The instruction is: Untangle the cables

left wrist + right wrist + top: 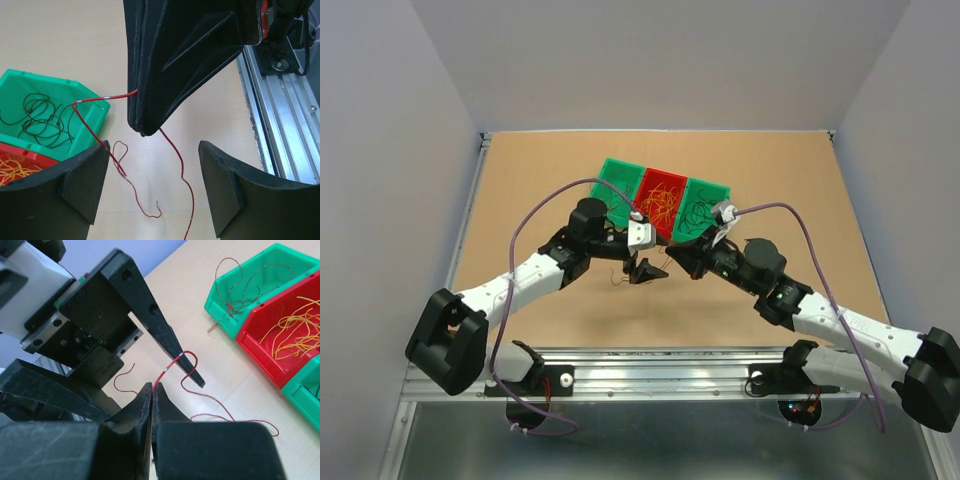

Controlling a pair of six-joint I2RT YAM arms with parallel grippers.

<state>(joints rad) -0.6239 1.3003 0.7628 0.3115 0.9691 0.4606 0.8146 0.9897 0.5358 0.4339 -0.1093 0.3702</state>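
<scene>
My right gripper (152,389) is shut on a thin red-brown cable (174,362) and holds it above the table. It shows in the left wrist view (141,131) as a shut black wedge with the cable (180,167) hanging from both sides of its tip. My left gripper (152,150) is open just below it, with the cable hanging between its jaws. One strand lies across one of its fingers (172,342). In the top view both grippers meet, left (645,270) and right (670,258), in front of the bins.
Three bins stand in a row behind the grippers: a green bin (618,172) with red-brown cables (235,300), a red bin (650,178) with orange-yellow cables (295,332), and a green bin (722,190) with dark cables (40,117). An aluminium rail (285,110) runs along the near edge.
</scene>
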